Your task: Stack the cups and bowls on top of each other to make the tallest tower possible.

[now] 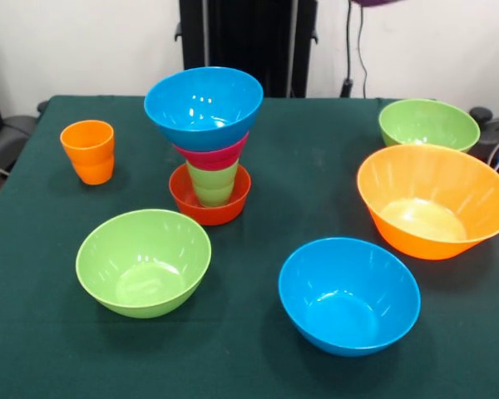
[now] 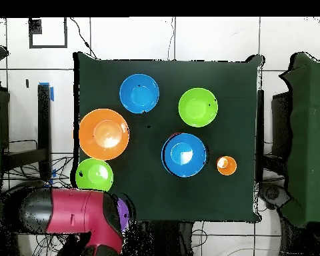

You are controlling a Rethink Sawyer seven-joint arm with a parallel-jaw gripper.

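2 blue bowls [image 2: 139, 93], 2 green bowls [image 2: 198, 107], orange bowl [image 2: 104, 133], orange cup [image 2: 226, 165].

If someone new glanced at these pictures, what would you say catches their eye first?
Probably the tower at the table's middle: a blue bowl topping a pink bowl and green cup in a red-orange bowl. Next, the very large orange bowl at the front view's right, then the lone orange cup at its left.

A dark green cloth-covered tabletop [image 1: 258, 366] is seen before a white wall [image 1: 432, 50]. A white tiled floor [image 2: 209, 37] surrounds it from overhead, with black cables [image 2: 29, 175] trailed across it.
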